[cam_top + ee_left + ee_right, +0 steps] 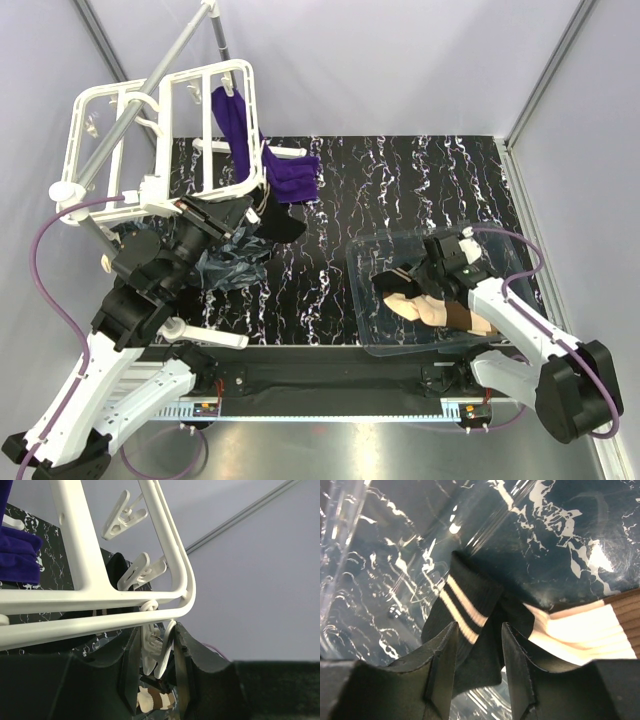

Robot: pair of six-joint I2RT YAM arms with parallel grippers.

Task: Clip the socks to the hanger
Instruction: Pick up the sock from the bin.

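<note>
**Reaching low and high**

Nearest the bases, the right gripper (479,630) sits low in a clear plastic tray (372,330) on the black, white-veined bench (420,180). Its fingers (440,670) stand apart, one on each side of a black sock with two white stripes (482,592), and cloth fills the gap. Touching that sock lies a beige ribbed sock with a dark brown cuff (580,630).

Farther back on the left, the left gripper (156,650) is raised to the near corner of the large white plastic drying hanger (82,565). Its fingers pinch a small white plastic clip (149,655) dangling from the frame. Beyond, one purple cloth hangs from the frame, and a slanted grey metal pole (170,55) crosses it.
</note>
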